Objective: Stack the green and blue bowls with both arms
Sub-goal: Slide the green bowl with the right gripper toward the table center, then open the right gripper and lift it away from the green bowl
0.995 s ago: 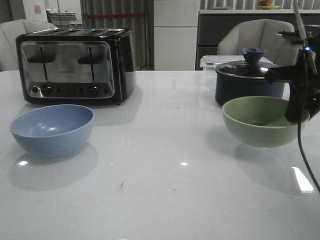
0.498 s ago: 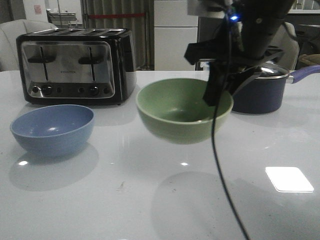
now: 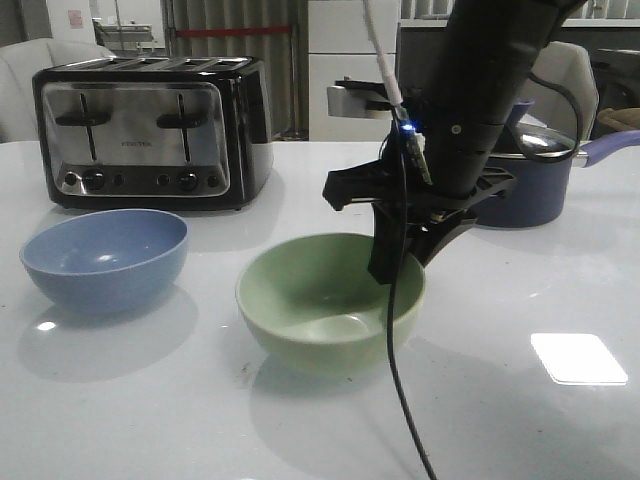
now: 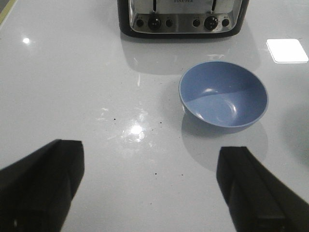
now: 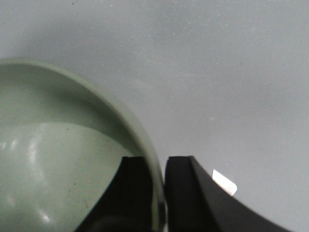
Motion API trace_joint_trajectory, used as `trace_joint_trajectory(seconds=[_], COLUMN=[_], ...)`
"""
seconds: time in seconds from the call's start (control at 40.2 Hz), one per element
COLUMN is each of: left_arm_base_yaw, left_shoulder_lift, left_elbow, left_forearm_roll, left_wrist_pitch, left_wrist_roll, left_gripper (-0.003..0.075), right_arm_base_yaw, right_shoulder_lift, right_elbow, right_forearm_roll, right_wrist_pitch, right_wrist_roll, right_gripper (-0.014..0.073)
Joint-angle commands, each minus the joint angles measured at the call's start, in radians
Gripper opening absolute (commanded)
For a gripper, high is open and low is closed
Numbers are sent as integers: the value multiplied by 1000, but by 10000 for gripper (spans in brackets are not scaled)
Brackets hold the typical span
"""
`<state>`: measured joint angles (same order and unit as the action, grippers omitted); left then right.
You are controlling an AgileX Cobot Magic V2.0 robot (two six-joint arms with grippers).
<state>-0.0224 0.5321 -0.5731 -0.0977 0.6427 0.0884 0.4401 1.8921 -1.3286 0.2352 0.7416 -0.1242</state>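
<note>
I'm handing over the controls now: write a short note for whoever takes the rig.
Right gripper: opening around the green bowl's rim, one finger inside, one outside; bowl low at table centre, contact unclear.
Left gripper: open, empty, hovering short of the blue bowl.
Blue bowl sits alone in front of the toaster.
Done: green bowl picked up.
Left: stack the two bowls.

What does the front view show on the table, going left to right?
Blue bowl → green bowl, its rim between the right gripper's opening fingers → navy saucepan. The toaster stands behind the blue bowl.
</note>
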Motion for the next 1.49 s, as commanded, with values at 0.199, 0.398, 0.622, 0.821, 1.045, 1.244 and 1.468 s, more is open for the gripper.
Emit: trace_joint_trajectory(seconds=[0.199, 0.398, 0.622, 0.821, 1.045, 1.244, 1.468], left_arm_base_yaw=[2, 2, 2, -33, -116, -167, -175], left_shoulder_lift=[8, 8, 10, 68, 257, 464, 740], left_elbow=[-34, -34, -34, -34, -48, -155, -339], left_forearm_roll=[-12, -12, -12, -12, -15, -15, -13], left_wrist_pitch=[-75, -75, -94, -138, -151, -125, -82], left_wrist_roll=[-9, -9, -5, 23, 23, 23, 23], left_gripper=[616, 616, 616, 616, 616, 616, 616], right_arm_base_yaw=[2, 31, 115, 135, 134, 133, 133], right_shoulder_lift=[-77, -213, -490, -725, -941, -1055, -1119], right_elbow=[-33, -19, 133, 297, 449, 531, 568], right_forearm_roll=[2, 3, 2, 2, 2, 2, 2], right_wrist_pitch=[-88, -113, -178, -175, -146, -37, 23], right_wrist_roll=[-11, -75, -151, -152, -152, -152, -152], right_gripper=[440, 431, 431, 431, 431, 431, 431])
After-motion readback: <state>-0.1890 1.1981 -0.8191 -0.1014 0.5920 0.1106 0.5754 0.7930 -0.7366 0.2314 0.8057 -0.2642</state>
